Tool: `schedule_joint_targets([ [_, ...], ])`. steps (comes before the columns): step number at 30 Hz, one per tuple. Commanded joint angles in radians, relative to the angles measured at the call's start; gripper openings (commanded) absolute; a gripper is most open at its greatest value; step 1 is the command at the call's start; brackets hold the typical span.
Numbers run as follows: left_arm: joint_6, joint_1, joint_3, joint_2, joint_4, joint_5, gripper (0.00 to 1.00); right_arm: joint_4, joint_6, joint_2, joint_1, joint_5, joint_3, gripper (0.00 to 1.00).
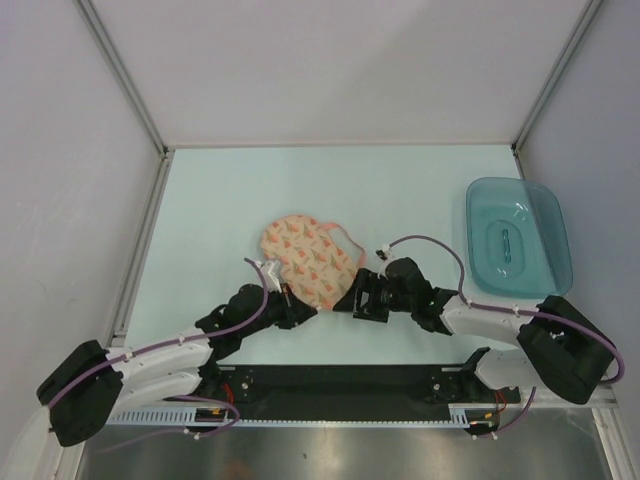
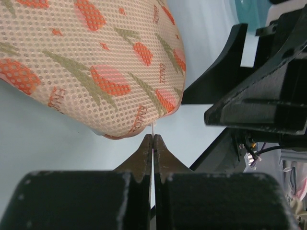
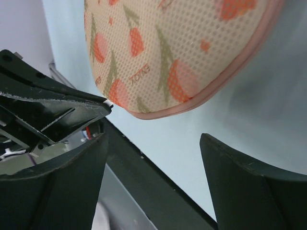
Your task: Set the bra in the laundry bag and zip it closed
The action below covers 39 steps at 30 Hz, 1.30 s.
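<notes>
Peach printed mesh laundry bag [image 1: 308, 262]

- laundry bag [image 2: 96, 62]: cut off by top + left edges in left wrist view, and by top edge in right wrist view; contents can't be told
- thin white sliver [image 2: 152, 128] at pinched tips of left gripper [image 2: 152, 139]: too small to id
- teal tray [image 2: 247, 8]: only a blurred corner at top edge of left wrist view, rest behind right arm [image 2: 268, 86]
- right gripper [image 3: 153, 139]: fingers [image 3: 249, 187] blurred, cut by bottom edge

A robotics lab cell: pale table [image 1: 230, 180] walled by white panels [image 1: 330, 60] on aluminium posts [image 1: 124, 75]
</notes>
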Motion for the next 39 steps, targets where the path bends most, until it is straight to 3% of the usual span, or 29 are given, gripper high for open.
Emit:
schedule_joint_targets([
  [1, -0.018, -0.003, 0.037, -0.036, 0.028, -0.001, 0.0, 0.312, 0.116, 0.029, 0.036, 0.045, -0.055, 0.79],
  [6, -0.018, -0.008, 0.033, -0.05, 0.016, 0.001, 0.0, 0.414, 0.136, 0.135, 0.039, 0.036, -0.052, 0.76],
  [9, -0.018, -0.01, 0.028, -0.065, 0.007, -0.004, 0.0, 0.463, 0.16, 0.178, 0.039, 0.027, -0.054, 0.69],
  [12, -0.004, -0.01, 0.034, -0.076, -0.021, -0.017, 0.0, 0.498, 0.166, 0.212, 0.038, 0.011, -0.057, 0.52],
  [15, 0.033, 0.004, 0.065, -0.093, -0.119, -0.066, 0.0, 0.472, 0.149, 0.203, 0.024, -0.004, -0.064, 0.26],
  [16, 0.038, 0.018, 0.073, -0.097, -0.146, -0.07, 0.0, 0.469, 0.146, 0.19, 0.013, -0.012, -0.072, 0.08],
  [17, 0.042, 0.038, 0.077, -0.1, -0.178, -0.063, 0.0, 0.469, 0.146, 0.178, 0.002, -0.018, -0.083, 0.0],
  [23, 0.113, 0.303, 0.085, -0.12, -0.26, 0.047, 0.0, 0.423, 0.084, 0.103, -0.103, -0.105, -0.129, 0.0],
  [27, 0.176, 0.38, 0.136, -0.062, -0.289, 0.061, 0.0, 0.423, 0.053, 0.097, -0.168, -0.223, -0.12, 0.0],
  [33, 0.2, 0.421, 0.208, 0.016, -0.327, 0.041, 0.01, 0.392, 0.028, 0.133, -0.211, -0.271, -0.066, 0.0],
  [35, 0.197, 0.423, 0.206, -0.019, -0.355, 0.05, 0.07, 0.395, 0.024, 0.149, -0.211, -0.276, -0.034, 0.0],
  [39, 0.177, 0.423, 0.176, -0.154, -0.338, 0.157, 0.34, 0.466, 0.066, 0.213, -0.206, -0.24, 0.014, 0.0],
])
